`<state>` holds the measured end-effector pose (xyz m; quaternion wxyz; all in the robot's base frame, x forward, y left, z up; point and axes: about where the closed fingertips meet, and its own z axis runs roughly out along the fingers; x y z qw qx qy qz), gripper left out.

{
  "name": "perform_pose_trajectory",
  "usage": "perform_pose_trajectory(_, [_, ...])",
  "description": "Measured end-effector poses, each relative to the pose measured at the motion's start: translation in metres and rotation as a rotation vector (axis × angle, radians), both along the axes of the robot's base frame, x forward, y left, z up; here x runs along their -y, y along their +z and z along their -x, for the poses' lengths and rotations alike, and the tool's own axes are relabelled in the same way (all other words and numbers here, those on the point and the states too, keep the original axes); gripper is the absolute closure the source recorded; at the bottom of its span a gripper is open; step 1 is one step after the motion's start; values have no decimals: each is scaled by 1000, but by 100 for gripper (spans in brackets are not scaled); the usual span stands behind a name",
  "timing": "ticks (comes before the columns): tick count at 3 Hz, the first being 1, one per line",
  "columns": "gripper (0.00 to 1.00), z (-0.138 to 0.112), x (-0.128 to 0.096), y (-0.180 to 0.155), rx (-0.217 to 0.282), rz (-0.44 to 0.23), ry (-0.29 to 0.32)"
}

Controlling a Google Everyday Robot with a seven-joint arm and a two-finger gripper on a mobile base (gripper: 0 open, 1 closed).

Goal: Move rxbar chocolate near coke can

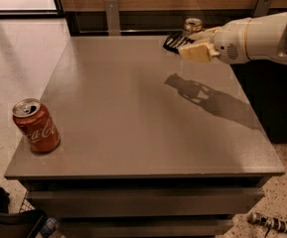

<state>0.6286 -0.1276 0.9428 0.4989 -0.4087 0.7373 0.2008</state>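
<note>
The coke can (35, 126), red with white script and a silver top, stands upright at the table's front left corner. My gripper (188, 45) is up at the far right of the table, well above the surface, shut on the rxbar chocolate (174, 41), a small flat black wrapper that sticks out to the left of the cream fingers (196, 52). The arm reaches in from the right edge. The bar and the can are far apart, across the table's diagonal.
The grey table (143, 108) has drawers below its front edge. A gold can (192, 25) stands at the far edge just behind my gripper. Dark objects lie on the speckled floor at the bottom left (4, 217) and bottom right (274, 223).
</note>
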Motion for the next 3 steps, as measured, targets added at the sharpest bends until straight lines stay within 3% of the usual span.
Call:
perform_pose_trajectory(1, [100,38,-25,5,10,-8,60])
perform_pose_trajectory(3, [100,108,-112,2,35,-73,167])
